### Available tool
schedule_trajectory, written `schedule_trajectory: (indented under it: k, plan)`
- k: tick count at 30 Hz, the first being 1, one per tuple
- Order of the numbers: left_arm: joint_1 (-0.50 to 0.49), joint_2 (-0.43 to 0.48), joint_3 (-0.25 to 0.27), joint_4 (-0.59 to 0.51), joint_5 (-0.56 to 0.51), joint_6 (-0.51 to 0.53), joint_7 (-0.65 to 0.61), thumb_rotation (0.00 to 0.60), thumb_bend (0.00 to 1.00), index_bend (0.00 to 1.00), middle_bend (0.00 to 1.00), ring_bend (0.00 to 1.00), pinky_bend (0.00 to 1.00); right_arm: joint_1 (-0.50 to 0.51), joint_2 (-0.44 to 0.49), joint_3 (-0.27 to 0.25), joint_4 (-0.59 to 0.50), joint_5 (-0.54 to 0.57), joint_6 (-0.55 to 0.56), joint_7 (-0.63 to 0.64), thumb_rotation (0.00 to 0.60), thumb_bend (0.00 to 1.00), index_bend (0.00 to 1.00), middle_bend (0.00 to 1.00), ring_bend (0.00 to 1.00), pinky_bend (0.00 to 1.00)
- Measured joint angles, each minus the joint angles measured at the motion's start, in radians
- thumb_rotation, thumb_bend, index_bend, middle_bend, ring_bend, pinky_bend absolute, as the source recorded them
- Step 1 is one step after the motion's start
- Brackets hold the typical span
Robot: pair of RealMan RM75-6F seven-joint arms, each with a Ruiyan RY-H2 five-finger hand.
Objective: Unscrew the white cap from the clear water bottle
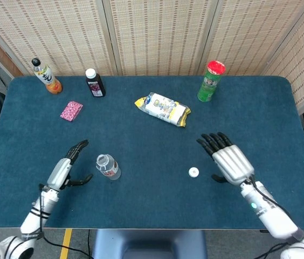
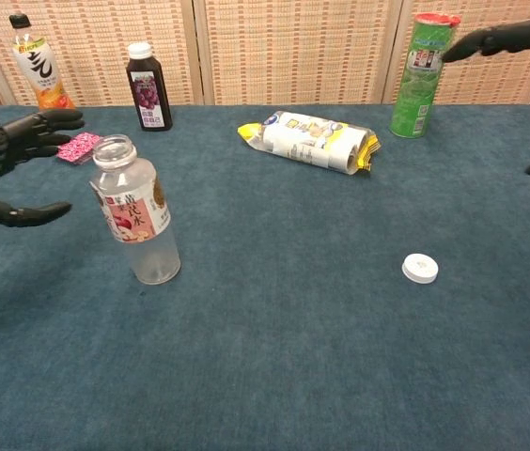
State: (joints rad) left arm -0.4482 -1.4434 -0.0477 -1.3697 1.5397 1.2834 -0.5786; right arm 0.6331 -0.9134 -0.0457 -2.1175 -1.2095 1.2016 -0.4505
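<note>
2 hands, both off the work. Clear plastic water bottle w/ red-and-white label (image 2: pixel 136 221) stands on its base on the blue felt-covered table (image 1: pixel 260 124), long axis near vertical w/ a slight lean, open mouth up, no cap on it. It sits just off the fingertips (image 1: pixel 82 144) of the left hand (image 1: pixel 66 167), on their inner side, not touching. Left hand's fingers are spread and hold nothing. Small round white screw cap (image 2: pixel 420 268) lies flat on the felt, well apart from the bottle, beside the thumb side of the right hand (image 1: pixel 228 161); that hand is also spread, palm down, holding nothing, clear of the cap.

Views differ: head view shows both hands whole and the bottle from above, mostly its mouth and shoulder. Chest view gives the bottle side-on, label readable as print but too small to read, and only the dark fingers of each hand at the frame edges.

Open felt lies all round bottle and cap. Toward the far edge, beyond the fingertips: orange juice bottle w/ black top (image 1: pixel 46 75), dark grape-juice bottle w/ white cap (image 1: pixel 94 82), pink patterned packet (image 1: pixel 71 110), white-and-yellow wrapped snack pack (image 1: pixel 163 109) lying flat, green cylindrical can w/ red lid (image 1: pixel 211 81). Woven-panel screen (image 1: pixel 157 32) backs the table.
</note>
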Motion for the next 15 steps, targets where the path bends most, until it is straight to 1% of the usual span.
schedule_trajectory:
  k: [2, 3, 6, 7, 9, 12, 15]
  plan:
    - [0.028, 0.088, 0.03, -0.058, 0.015, 0.018, 0.029, 0.6, 0.29, 0.0, 0.0, 0.0, 0.02, -0.08, -0.004, -0.034, 0.017, -0.06, 0.081, 0.009, 0.6, 0.09, 0.0, 0.0, 0.0, 0.04]
    - [0.052, 0.145, 0.054, -0.097, 0.026, 0.036, 0.052, 0.6, 0.29, 0.0, 0.0, 0.0, 0.02, -0.137, -0.01, -0.057, 0.037, -0.096, 0.135, 0.016, 0.6, 0.09, 0.0, 0.0, 0.0, 0.04]
    - [0.131, 0.26, 0.116, -0.177, 0.054, 0.103, 0.109, 0.6, 0.3, 0.0, 0.0, 0.0, 0.02, -0.276, -0.034, -0.1, 0.11, -0.16, 0.268, 0.034, 0.6, 0.09, 0.0, 0.0, 0.0, 0.02]
    - [0.154, 0.281, 0.13, -0.192, 0.06, 0.125, 0.131, 0.6, 0.31, 0.0, 0.0, 0.0, 0.02, -0.311, -0.044, -0.107, 0.134, -0.172, 0.307, 0.037, 0.6, 0.09, 0.0, 0.0, 0.0, 0.02]
    - [0.195, 0.307, 0.149, -0.212, 0.063, 0.161, 0.2, 0.6, 0.31, 0.0, 0.0, 0.0, 0.02, -0.378, -0.073, -0.112, 0.187, -0.185, 0.392, 0.041, 0.6, 0.09, 0.0, 0.0, 0.0, 0.01]
    - [0.246, 0.315, 0.157, -0.228, 0.046, 0.212, 0.336, 0.6, 0.33, 0.0, 0.0, 0.0, 0.01, -0.464, -0.127, -0.1, 0.264, -0.187, 0.504, 0.047, 0.6, 0.09, 0.0, 0.0, 0.0, 0.0]
    - [0.305, 0.305, 0.153, -0.224, -0.006, 0.25, 0.471, 0.6, 0.33, 0.0, 0.0, 0.0, 0.01, -0.526, -0.175, -0.083, 0.344, -0.188, 0.568, 0.073, 0.6, 0.09, 0.0, 0.0, 0.0, 0.0]
